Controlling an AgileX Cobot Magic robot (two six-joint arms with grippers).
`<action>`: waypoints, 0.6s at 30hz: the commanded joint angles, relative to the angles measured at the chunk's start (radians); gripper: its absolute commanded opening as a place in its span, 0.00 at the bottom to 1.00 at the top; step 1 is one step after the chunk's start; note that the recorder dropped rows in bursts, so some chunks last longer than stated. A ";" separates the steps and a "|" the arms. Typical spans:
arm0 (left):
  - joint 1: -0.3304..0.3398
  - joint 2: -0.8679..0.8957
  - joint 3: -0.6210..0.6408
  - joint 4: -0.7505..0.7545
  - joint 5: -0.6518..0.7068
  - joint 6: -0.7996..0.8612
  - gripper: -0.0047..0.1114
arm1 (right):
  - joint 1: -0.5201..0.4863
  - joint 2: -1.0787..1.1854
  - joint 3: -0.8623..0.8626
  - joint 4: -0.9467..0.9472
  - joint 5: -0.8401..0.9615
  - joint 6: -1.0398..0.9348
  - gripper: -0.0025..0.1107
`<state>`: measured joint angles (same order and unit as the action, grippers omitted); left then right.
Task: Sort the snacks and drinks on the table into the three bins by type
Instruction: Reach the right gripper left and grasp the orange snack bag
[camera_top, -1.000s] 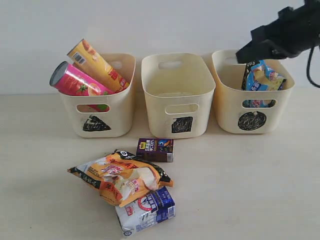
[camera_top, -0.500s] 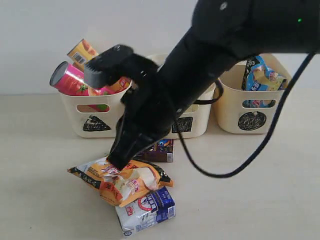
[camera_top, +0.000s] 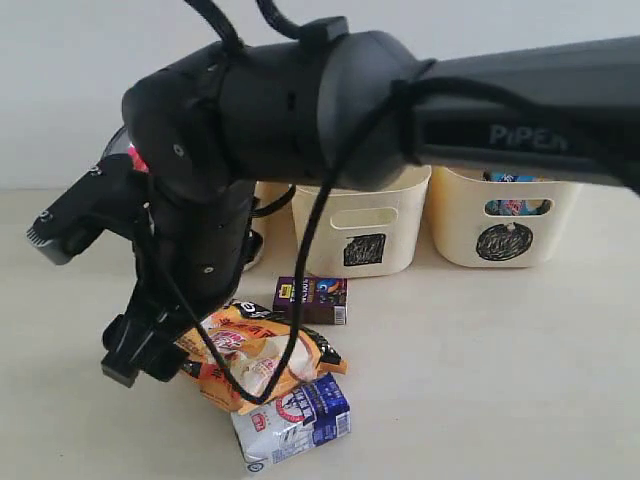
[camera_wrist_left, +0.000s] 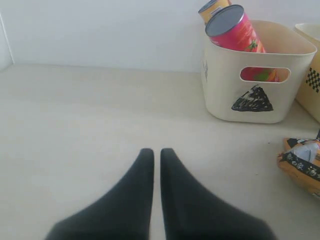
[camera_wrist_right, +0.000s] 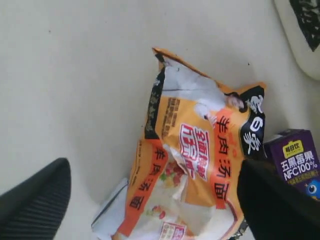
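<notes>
R hand (camera_wrist_right: 152, 172) spread wide, empty, straddling orange-cream packet (camera_wrist_right: 190, 150), which lies near-left on desk (camera_top: 500, 380), overlapping white carton (camera_top: 292, 420). Prob. lined up to pinch it for circle bin (camera_top: 505, 225), far right. L hand (camera_wrist_left: 157, 151) closed, empty, parked clear.

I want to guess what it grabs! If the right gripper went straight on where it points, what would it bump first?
The right gripper would most likely meet the orange packet first; it lies straight ahead of the open fingers.
</notes>
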<state>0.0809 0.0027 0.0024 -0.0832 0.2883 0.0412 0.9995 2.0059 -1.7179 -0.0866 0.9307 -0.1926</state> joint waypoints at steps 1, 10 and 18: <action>0.003 -0.003 -0.002 -0.002 -0.004 0.005 0.08 | 0.026 0.047 -0.062 -0.056 0.026 0.010 0.77; 0.003 -0.003 -0.002 -0.002 -0.004 0.005 0.08 | 0.102 0.181 -0.144 -0.389 0.049 0.276 0.76; 0.003 -0.003 -0.002 -0.002 -0.004 0.005 0.08 | 0.104 0.286 -0.168 -0.438 0.036 0.347 0.76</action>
<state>0.0809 0.0027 0.0024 -0.0832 0.2883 0.0412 1.1014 2.2717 -1.8785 -0.5099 0.9728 0.1370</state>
